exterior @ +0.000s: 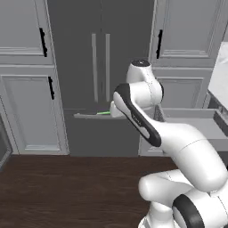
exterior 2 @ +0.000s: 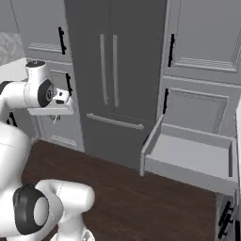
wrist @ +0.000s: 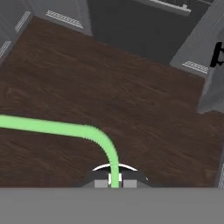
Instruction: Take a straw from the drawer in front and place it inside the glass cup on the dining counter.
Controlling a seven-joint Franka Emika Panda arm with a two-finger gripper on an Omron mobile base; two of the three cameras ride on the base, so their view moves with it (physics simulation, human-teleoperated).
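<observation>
Straw (wrist: pixel 65 129) sideways in gripper (wrist: pixel 115 183), seemingly level.

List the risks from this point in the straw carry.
1. The gripper pinches the straw at one end only, so the long bent length sticks out sideways over the floor and may snag on something.
2. The hold is thin; a fast swing might twist or slip it.
3. The drawer stands open, within the arm's possible sweep.
</observation>
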